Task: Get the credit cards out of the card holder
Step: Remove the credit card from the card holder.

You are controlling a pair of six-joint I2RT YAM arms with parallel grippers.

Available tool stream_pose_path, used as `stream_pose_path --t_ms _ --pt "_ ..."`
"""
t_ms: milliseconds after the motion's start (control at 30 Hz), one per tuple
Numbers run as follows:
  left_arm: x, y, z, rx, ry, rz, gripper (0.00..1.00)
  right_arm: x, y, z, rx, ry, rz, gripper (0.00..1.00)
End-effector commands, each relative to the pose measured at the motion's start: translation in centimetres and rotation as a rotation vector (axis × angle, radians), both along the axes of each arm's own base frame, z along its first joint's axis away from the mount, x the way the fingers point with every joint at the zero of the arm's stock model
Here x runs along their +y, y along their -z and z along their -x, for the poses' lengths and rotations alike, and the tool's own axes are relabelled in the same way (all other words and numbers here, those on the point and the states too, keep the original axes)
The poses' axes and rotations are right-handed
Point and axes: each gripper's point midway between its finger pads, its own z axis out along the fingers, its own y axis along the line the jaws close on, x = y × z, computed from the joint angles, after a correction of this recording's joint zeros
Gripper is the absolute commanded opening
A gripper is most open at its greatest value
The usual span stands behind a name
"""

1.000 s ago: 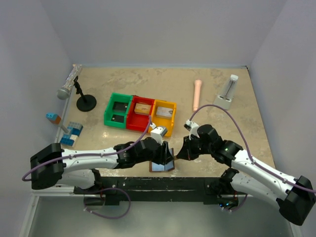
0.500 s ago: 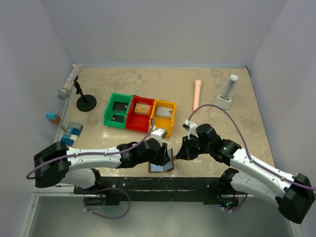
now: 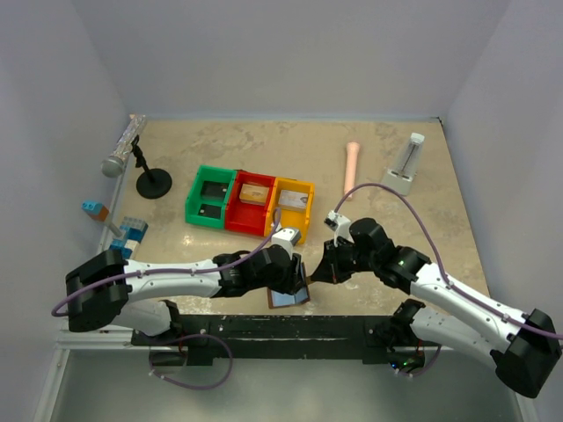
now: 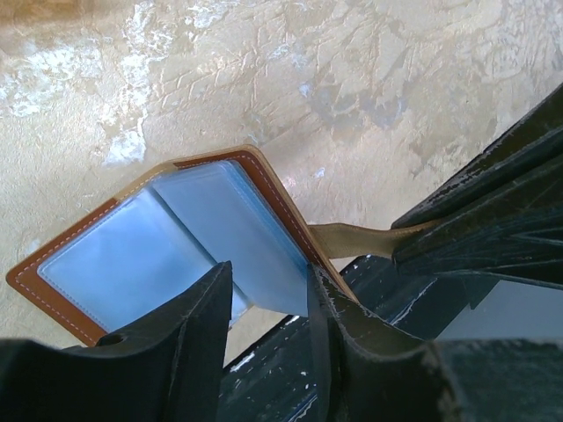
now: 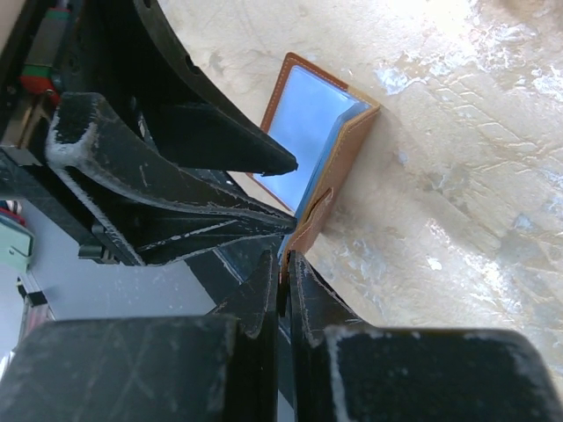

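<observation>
The card holder [image 3: 291,297] lies open at the table's near edge, brown outside and pale blue inside [image 4: 167,251]. Its right half stands raised [image 5: 339,154]. My right gripper [image 5: 283,264] is shut on that half's tan strap, just right of the holder [image 3: 318,274]. My left gripper [image 4: 268,303] hovers over the holder [image 3: 295,274] with its jaws apart. The blue inner flap reaches into the gap between the fingers; I cannot tell whether it is pinched. A tan card [image 3: 255,192] lies in the red bin and a grey one [image 3: 295,200] in the yellow bin. No card shows clearly in the holder.
Green [image 3: 195,204], red [image 3: 235,211] and yellow [image 3: 310,186] bins stand in a row mid-table. A microphone on a stand [image 3: 123,149] and blue blocks [image 3: 130,237] are at the left. A pink cylinder [image 3: 351,167] and a white device [image 3: 406,163] are at the back right. A black rail [image 3: 290,330] borders the near edge.
My left arm has reached a little further right and lower over the holder. The right gripper keeps its pinch on the strap and has barely moved.
</observation>
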Motion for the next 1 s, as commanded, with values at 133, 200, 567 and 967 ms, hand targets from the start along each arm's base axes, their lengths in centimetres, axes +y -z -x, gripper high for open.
stream_pose_path --t_ms 133,200,567,967 --pt "-0.9 -1.2 -0.7 -0.025 -0.008 0.019 0.45 1.6 -2.9 -0.2 -0.033 -0.038 -0.093 0.0" --pt "-0.8 -1.1 -0.7 -0.023 -0.013 0.017 0.45 1.8 -2.8 0.0 -0.022 -0.043 -0.1 0.0" --pt "1.3 -0.6 -1.1 -0.029 -0.091 -0.004 0.45 3.1 -3.0 0.9 -0.001 -0.091 -0.117 0.0" --pt "4.1 1.1 -1.0 -0.012 -0.172 -0.058 0.45 3.1 -3.6 0.9 -0.012 -0.093 -0.11 0.0"
